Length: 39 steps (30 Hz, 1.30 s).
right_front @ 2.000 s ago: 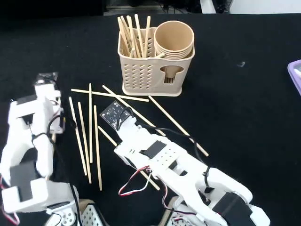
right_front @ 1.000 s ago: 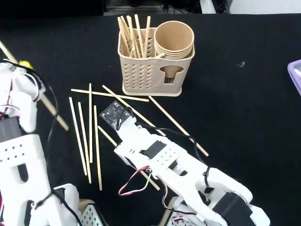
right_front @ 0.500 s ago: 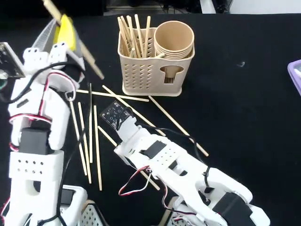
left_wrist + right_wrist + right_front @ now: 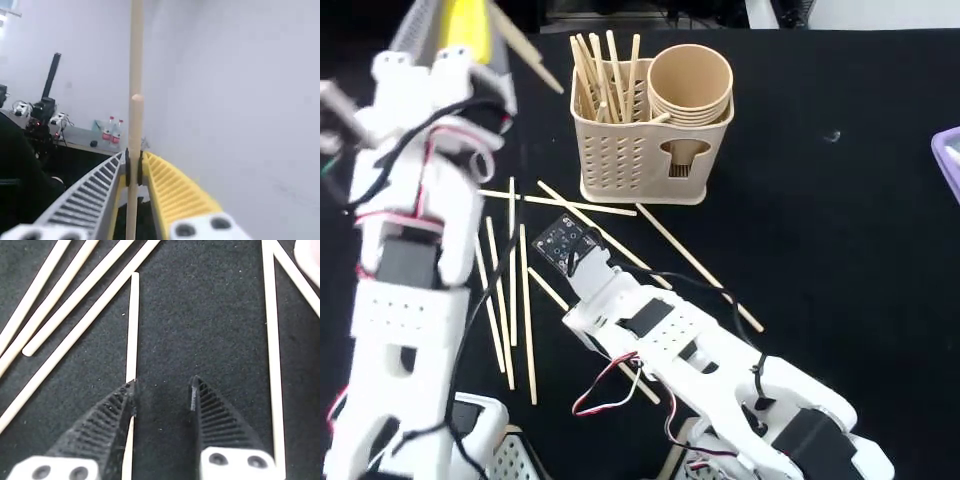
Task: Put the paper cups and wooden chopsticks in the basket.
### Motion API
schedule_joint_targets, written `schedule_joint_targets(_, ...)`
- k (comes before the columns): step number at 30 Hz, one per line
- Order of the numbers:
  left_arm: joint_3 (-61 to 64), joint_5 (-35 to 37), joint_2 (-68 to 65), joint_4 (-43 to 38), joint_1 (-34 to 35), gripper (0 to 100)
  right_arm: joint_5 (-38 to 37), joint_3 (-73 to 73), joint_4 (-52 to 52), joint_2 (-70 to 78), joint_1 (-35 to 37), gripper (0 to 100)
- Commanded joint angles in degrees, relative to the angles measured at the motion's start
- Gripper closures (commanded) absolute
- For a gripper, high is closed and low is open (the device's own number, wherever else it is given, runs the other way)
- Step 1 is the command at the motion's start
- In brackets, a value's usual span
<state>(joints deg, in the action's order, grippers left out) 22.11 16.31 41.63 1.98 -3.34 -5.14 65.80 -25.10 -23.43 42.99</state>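
The beige slotted basket (image 4: 645,150) stands at the back middle of the black table, holding stacked paper cups (image 4: 690,82) and several wooden chopsticks (image 4: 600,70). My left gripper (image 4: 450,25) is raised left of the basket, shut on two chopsticks (image 4: 528,58) whose ends point toward the basket; the left wrist view shows those chopsticks (image 4: 135,75) pinched between the grey and yellow fingers (image 4: 165,185). Several loose chopsticks (image 4: 508,290) lie on the table. My right gripper (image 4: 162,385) hangs open low over the table, one finger over a loose chopstick (image 4: 132,325).
The right arm's body (image 4: 700,360) lies across the front middle, covering parts of some chopsticks. More chopsticks (image 4: 695,262) lie crossed just in front of the basket. A purple container's edge (image 4: 948,160) shows at the far right.
The left arm lifted off the table with two chopsticks in its gripper and swung up and right toward the basket. The right arm has not moved.
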Motion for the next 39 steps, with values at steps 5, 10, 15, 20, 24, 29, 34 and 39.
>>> schedule_joint_targets(5,-10.6,-1.7,-12.7,-1.2,-4.9,97,-0.4,-2.9,-0.2,0.6,0.4,83.2)
schedule_joint_targets(10,-8.2,-8.6,-17.2,-1.1,-6.2,97,-0.4,-2.5,0.0,0.6,0.6,83.2)
schedule_joint_targets(15,-2.9,-12.0,-18.0,-1.1,-9.6,97,-0.4,-2.6,0.0,0.6,0.7,83.2)
schedule_joint_targets(20,-2.1,-12.6,-18.4,-1.1,-11.3,97,-0.4,-2.6,0.0,0.6,0.7,83.3)
schedule_joint_targets(24,-2.0,-12.3,-18.1,-0.4,-11.0,92,-0.4,-2.6,0.0,0.6,0.7,83.3)
schedule_joint_targets(29,-7.1,-12.7,-18.2,10.5,-10.8,90,-0.4,-2.6,0.0,0.6,0.7,83.4)
schedule_joint_targets(34,-11.9,-12.7,-18.1,15.7,-10.7,90,-0.4,-2.6,0.0,0.6,0.7,83.4)
schedule_joint_targets(39,-13.1,-12.7,-17.0,16.2,-8.8,91,-0.4,-2.5,-0.1,0.6,0.7,83.4)
